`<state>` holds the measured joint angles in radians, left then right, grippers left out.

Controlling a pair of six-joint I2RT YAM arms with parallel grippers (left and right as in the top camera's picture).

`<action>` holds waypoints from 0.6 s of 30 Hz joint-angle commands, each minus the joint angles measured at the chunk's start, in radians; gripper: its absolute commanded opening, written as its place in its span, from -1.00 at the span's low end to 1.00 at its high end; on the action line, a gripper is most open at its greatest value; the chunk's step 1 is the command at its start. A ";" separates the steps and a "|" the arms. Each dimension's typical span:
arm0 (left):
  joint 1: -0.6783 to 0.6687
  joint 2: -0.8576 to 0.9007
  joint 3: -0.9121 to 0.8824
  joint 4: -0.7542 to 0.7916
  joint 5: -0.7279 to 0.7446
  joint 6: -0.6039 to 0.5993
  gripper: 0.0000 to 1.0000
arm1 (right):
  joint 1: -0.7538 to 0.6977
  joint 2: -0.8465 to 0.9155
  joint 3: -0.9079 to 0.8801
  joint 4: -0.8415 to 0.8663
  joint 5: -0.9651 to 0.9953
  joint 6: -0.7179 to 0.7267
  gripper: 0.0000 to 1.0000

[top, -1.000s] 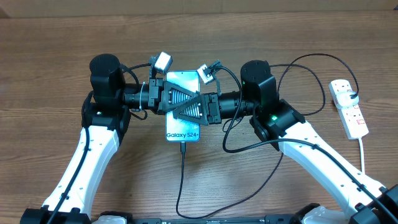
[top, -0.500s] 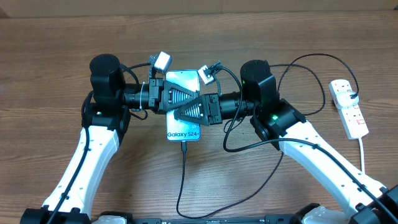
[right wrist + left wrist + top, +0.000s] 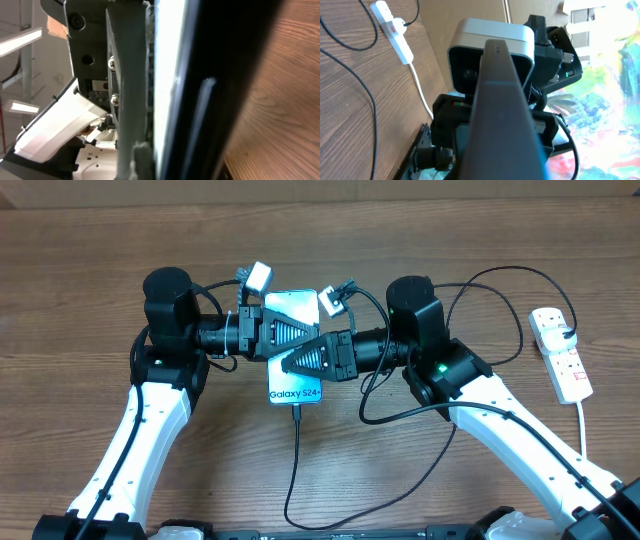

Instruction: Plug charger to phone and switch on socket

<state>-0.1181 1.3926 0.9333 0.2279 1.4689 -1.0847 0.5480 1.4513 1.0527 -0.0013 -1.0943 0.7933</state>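
The phone (image 3: 295,393) is held up above mid-table, its "Galaxy S24+" text at the near short edge. The charger (image 3: 294,465), a thin black cable, runs from the near table edge up to that edge, and its tip sits at the phone's port. My left gripper (image 3: 292,338) reaches in from the left and my right gripper (image 3: 298,362) from the right. Both cross over the phone and appear closed on it. The left wrist view shows the phone edge-on (image 3: 502,115), and the right wrist view shows its bright screen edge (image 3: 167,75). The white socket (image 3: 562,355) lies at the far right.
A black plug (image 3: 566,332) sits in the socket, whose white cord trails toward the near right. The socket also shows in the left wrist view (image 3: 395,32). Thicker black arm cables (image 3: 385,415) loop beside the right arm. The tabletop is wood.
The phone's far end now shows more white glare, as if it has tilted slightly. The right gripper has shifted a little. The cable and socket have not moved.
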 commanded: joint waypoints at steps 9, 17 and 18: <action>-0.026 -0.011 0.011 0.013 -0.013 0.016 -0.23 | 0.041 0.009 0.009 -0.011 -0.077 -0.009 -0.93; 0.025 -0.011 0.011 0.016 -0.013 0.021 0.24 | -0.012 0.009 0.009 -0.021 -0.074 -0.010 -0.93; 0.038 -0.011 0.011 0.016 -0.013 0.030 0.37 | -0.023 0.010 0.009 -0.029 -0.069 -0.011 -0.93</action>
<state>-0.1078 1.3922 0.9337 0.2409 1.4536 -1.0756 0.5426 1.4643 1.0527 -0.0315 -1.0992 0.8070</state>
